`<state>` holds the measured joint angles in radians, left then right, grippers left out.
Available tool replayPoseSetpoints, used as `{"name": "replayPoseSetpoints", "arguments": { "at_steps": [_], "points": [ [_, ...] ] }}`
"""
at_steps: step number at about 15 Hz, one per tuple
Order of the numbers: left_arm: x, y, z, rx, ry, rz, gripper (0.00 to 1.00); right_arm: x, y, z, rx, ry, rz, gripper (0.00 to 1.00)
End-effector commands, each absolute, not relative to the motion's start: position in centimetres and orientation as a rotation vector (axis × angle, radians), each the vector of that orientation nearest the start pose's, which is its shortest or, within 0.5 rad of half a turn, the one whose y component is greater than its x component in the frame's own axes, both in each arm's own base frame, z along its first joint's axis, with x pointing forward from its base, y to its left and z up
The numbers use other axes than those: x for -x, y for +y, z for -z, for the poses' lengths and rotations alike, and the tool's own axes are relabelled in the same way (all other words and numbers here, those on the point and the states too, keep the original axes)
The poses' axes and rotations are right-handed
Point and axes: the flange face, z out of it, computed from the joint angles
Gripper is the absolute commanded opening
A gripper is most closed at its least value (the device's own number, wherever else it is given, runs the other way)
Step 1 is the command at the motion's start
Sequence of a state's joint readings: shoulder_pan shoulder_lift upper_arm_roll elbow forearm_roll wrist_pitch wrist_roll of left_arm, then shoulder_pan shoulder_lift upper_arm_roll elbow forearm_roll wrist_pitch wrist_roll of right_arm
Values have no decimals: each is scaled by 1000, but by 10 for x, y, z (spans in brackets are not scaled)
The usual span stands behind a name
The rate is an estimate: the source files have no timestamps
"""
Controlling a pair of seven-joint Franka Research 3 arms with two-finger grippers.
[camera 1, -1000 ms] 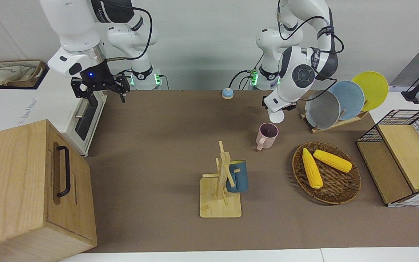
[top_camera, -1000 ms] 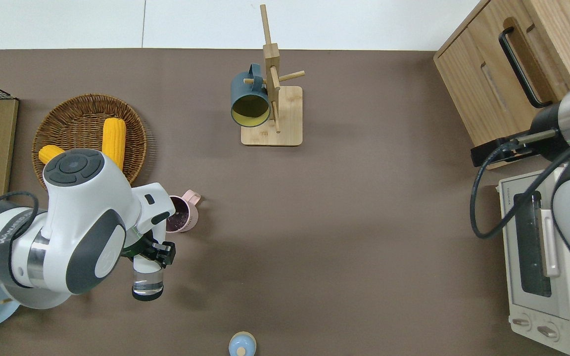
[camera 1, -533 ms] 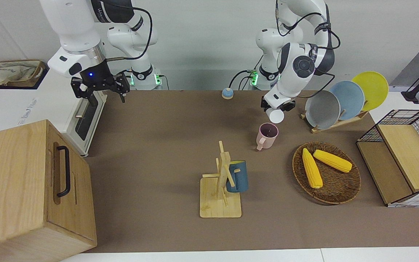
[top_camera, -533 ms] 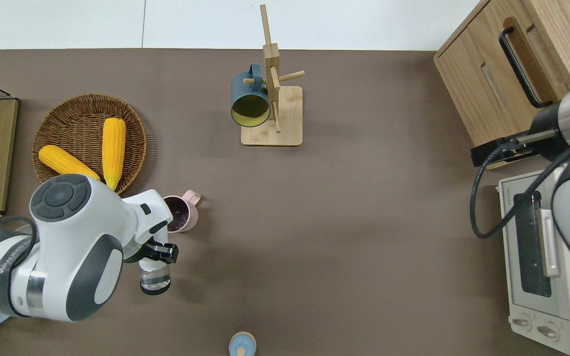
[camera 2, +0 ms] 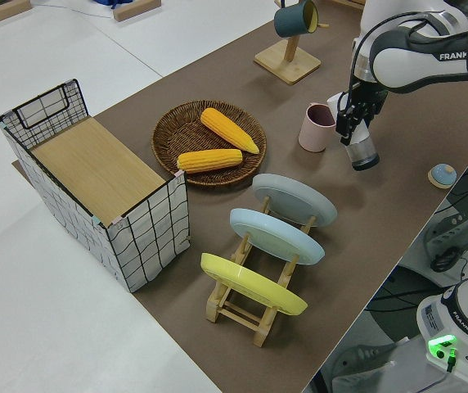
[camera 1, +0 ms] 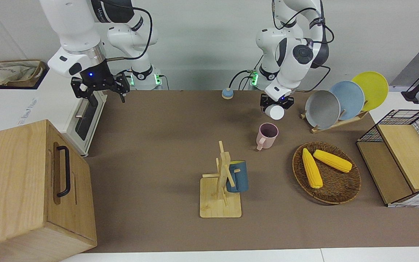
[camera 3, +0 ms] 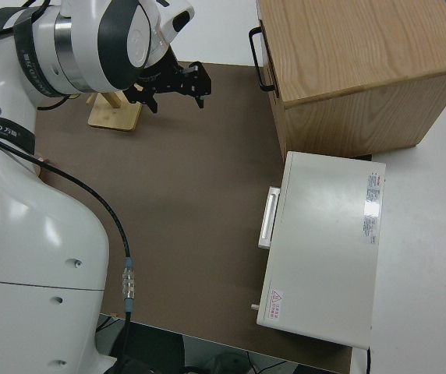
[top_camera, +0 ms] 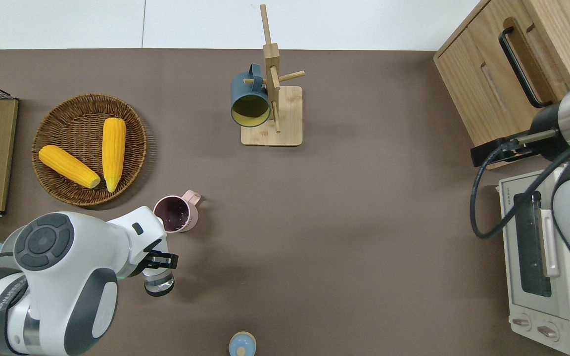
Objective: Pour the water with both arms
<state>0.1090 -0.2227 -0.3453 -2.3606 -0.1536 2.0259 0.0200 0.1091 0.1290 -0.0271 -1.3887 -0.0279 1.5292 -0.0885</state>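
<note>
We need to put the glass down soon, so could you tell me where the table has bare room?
The widest bare stretch lies between the mug rack and the toaster oven. Bare mat also lies between the pink mug and the blue knob. It is crowded around the corn basket and plate rack.

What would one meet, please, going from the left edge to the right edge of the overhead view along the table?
Wicker basket → pink mug → blue mug → wooden cabinet → toaster oven.
</note>
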Motion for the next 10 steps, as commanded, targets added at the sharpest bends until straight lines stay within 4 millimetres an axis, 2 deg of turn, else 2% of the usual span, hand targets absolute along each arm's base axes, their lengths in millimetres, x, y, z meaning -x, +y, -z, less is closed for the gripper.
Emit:
{"name": "replayPoseSetpoints", "arguments": {
  "at_steps": [1,7,10],
  "points": [
    [-430,-93,-426,3203,188,-95,0,-585,45,-636,3145,-272,12,990],
    [-435,-32,-467,3155,40,129,0,-585,45,-636,3145,-275,12,990],
    [-446,-15,-492,3103,7,282,0,-585,45,-636,3145,-275,12,987]
  ]
}}
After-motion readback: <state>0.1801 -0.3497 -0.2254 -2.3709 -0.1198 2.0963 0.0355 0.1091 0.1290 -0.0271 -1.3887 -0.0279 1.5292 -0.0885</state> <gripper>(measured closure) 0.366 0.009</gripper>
